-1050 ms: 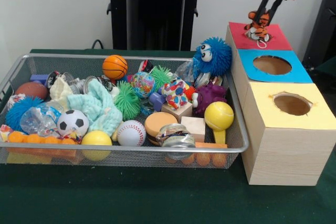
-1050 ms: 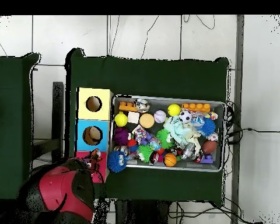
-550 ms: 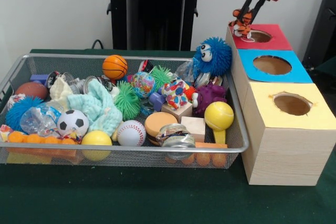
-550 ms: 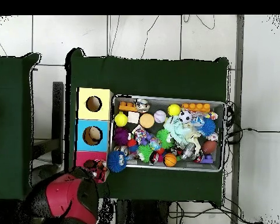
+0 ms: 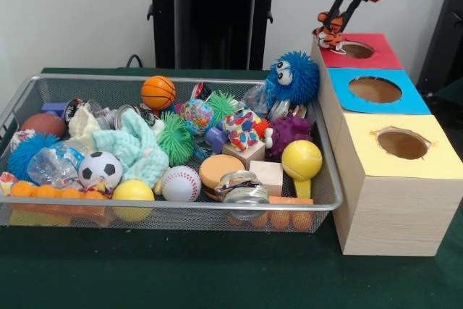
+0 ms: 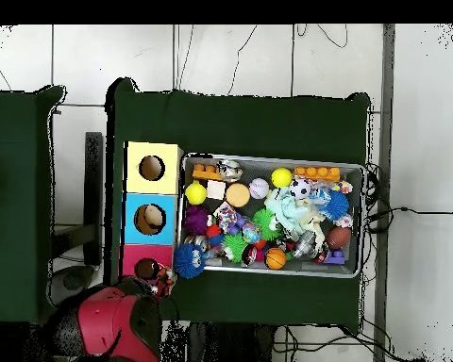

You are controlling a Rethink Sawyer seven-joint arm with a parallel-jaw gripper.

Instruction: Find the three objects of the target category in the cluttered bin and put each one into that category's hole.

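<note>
A small orange striped tiger toy [image 5: 329, 36] hangs from my gripper [image 5: 333, 21], which is shut on it. It sits over the left edge of the red box top [image 5: 380, 57], just left of that box's round hole [image 5: 356, 50]. The hole is uncovered. From overhead the toy [image 6: 162, 277] lies between the red box hole [image 6: 147, 269] and the bin's corner. The wire bin [image 5: 181, 205] is piled with toys, among them a blue fuzzy creature [image 5: 293, 77] and a purple one [image 5: 289, 134].
A blue-topped box [image 5: 416, 99] and a yellow-topped box [image 5: 438, 161], each with a hole, stand in a row with the red one to the right of the bin. Balls, wooden blocks and a teal cloth [image 5: 137, 151] fill the bin. The red arm [image 6: 108, 325] bulks beside the boxes.
The gripper has carried the tiger toy from over the red box's hole to that box's left edge. The hole now shows open.
</note>
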